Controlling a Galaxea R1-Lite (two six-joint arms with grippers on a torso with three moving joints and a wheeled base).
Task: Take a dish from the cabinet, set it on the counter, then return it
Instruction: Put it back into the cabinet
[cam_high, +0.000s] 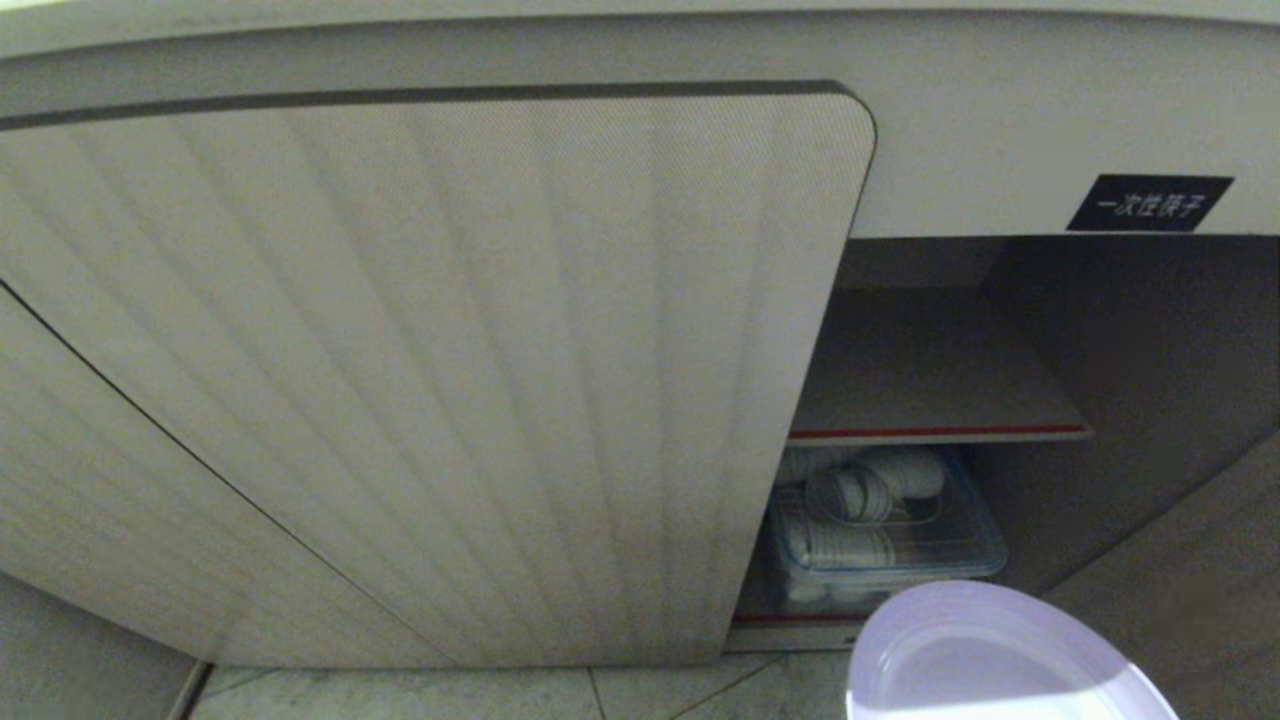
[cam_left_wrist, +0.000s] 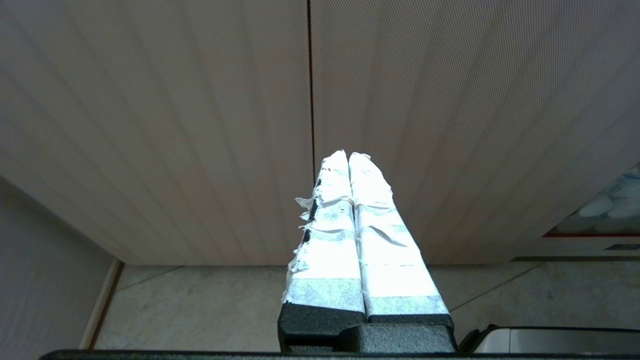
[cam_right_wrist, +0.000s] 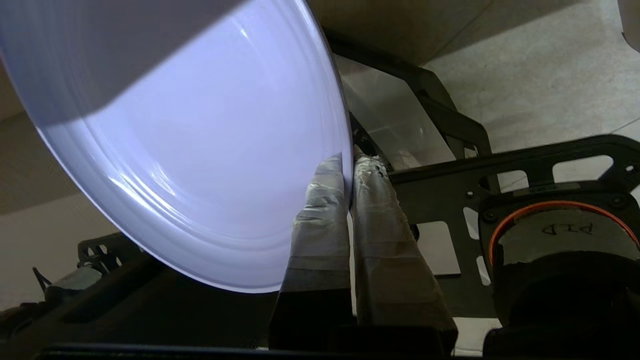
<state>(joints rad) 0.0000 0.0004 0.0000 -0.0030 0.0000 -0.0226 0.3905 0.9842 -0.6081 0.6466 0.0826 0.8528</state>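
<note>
The lavender dish (cam_high: 990, 655) hangs at the bottom right of the head view, in front of and below the open part of the cabinet (cam_high: 930, 400). In the right wrist view my right gripper (cam_right_wrist: 348, 162) is shut on the rim of the dish (cam_right_wrist: 190, 150), which stands tilted over the robot's own base. The gripper itself does not show in the head view. My left gripper (cam_left_wrist: 348, 156) is shut on nothing, parked in front of the ribbed cabinet doors (cam_left_wrist: 200, 125). The counter is out of view.
A ribbed sliding door (cam_high: 430, 380) covers the left of the cabinet. Inside the opening are a red-edged shelf (cam_high: 935, 432) and, below it, a clear bin of white dishes (cam_high: 880, 530). A black label (cam_high: 1148, 203) sits above. Tiled floor (cam_high: 500, 695) lies below.
</note>
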